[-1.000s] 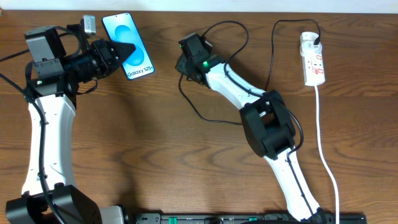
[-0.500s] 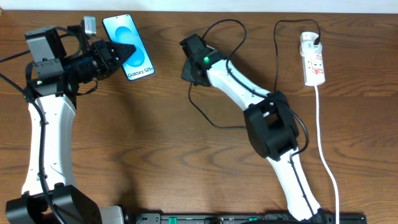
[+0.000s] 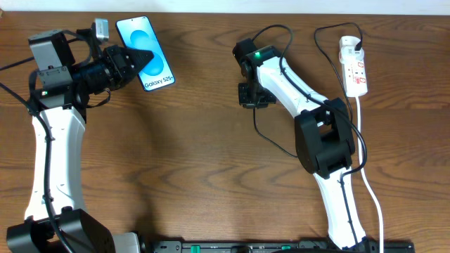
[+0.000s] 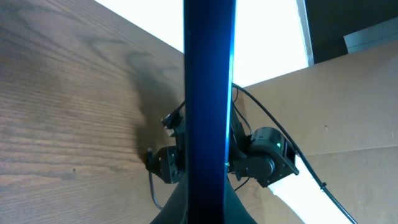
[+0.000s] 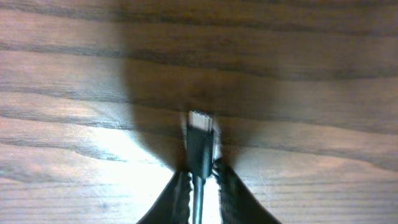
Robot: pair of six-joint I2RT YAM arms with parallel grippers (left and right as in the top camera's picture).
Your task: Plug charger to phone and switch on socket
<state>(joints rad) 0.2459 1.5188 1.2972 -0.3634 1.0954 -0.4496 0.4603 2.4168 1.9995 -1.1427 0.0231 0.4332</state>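
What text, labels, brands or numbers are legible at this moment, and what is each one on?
"Galaxy S25", perhaps with a plus sign after it: dark letters on the phone screen, overhead view.
Power strip: red markings on its face, too small to read.
Both wrist views: no text.

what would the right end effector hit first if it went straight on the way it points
The wooden table: the right end effector points down at it, and the plug of the charger it grips sticks out ahead, so that tip would likely touch first. The gap is unclear.
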